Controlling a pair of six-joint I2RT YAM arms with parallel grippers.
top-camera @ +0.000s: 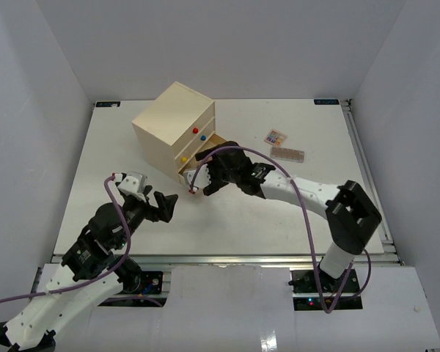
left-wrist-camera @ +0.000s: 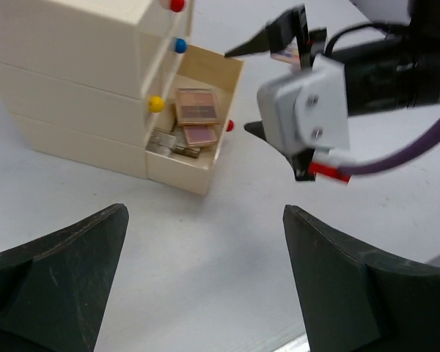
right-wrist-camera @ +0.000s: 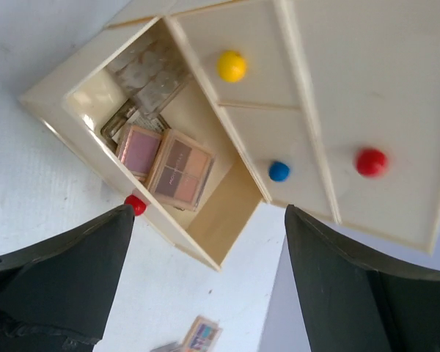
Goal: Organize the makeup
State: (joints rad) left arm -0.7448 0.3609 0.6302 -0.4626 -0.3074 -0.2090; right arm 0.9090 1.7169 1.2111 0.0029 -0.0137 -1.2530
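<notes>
The cream drawer chest (top-camera: 174, 126) has its bottom drawer (right-wrist-camera: 205, 220) pulled out. In it lie a pink palette (right-wrist-camera: 139, 149), a brown palette (right-wrist-camera: 180, 169) and a clear item (right-wrist-camera: 148, 67); the left wrist view shows the palettes (left-wrist-camera: 198, 107) too. Two more palettes, a small colourful one (top-camera: 276, 136) and a longer brown one (top-camera: 287, 154), lie on the table to the right. My right gripper (top-camera: 203, 174) is open and empty, just off the drawer front with its red knob (right-wrist-camera: 136, 204). My left gripper (top-camera: 167, 205) is open and empty over bare table nearer the front.
White walls enclose the table (top-camera: 242, 213) on three sides. The right arm (top-camera: 308, 194) stretches across the middle from its base at the front right. The chest stands turned at an angle at the back left.
</notes>
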